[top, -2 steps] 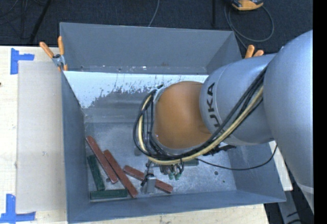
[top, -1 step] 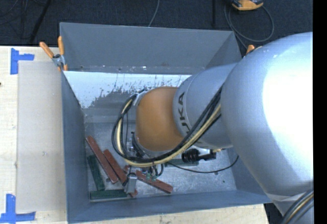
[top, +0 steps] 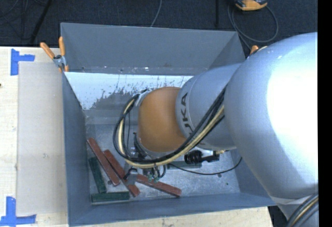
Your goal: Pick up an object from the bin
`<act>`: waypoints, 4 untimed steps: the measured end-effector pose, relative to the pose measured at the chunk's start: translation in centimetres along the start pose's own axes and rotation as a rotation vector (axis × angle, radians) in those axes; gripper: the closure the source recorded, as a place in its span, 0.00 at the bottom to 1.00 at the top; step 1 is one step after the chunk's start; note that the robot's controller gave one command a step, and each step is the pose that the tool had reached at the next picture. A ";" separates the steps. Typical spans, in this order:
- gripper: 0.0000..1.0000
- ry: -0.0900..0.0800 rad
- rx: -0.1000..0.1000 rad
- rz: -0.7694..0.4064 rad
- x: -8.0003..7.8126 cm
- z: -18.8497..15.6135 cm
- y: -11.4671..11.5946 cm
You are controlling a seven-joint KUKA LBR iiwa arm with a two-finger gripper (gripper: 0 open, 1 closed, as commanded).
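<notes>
- Down in the grey bin (top: 75,169), the arm's orange wrist cover (top: 161,117) and looping cables (top: 122,132) hang over the floor, left of centre.
- The gripper (top: 148,171) sits low beneath that cover, right above the near end of a flat red-brown bar (top: 162,187) lying almost level along the front of the floor.
- Just to its left, two more red-brown bars (top: 111,166) slant side by side, and two dark green bars (top: 97,175) lie to the left and in front of them, one along the front wall. It's a loose scatter with some overlaps.
- Handling, by my read: these look like thin, stiff, light strips, not fragile, but smooth and flat against the metal, so they could skid or tip out.
- Best hold, I'd say, is across the narrow width near the bar's middle, so it lifts level rather than swinging.
- The claw itself is tucked under the wrist; open or closed, I cannot tell, nor whether it touches the bar or holds anything.
</notes>
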State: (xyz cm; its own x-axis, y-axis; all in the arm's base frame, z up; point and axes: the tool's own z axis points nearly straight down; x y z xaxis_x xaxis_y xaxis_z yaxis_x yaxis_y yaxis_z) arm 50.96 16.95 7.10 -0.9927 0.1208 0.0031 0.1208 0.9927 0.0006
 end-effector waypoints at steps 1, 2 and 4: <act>0.00 -0.004 0.000 0.003 -0.1 0.1 -0.1; 0.00 -0.002 0.004 -0.069 -2.3 0.1 -7.3; 1.00 -0.007 0.003 -0.083 -5.0 -0.4 -17.3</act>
State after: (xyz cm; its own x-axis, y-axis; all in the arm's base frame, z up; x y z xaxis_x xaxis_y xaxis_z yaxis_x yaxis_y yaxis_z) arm 53.87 -0.86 7.46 -0.9993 0.0378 -0.0039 0.0378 0.9993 -0.0020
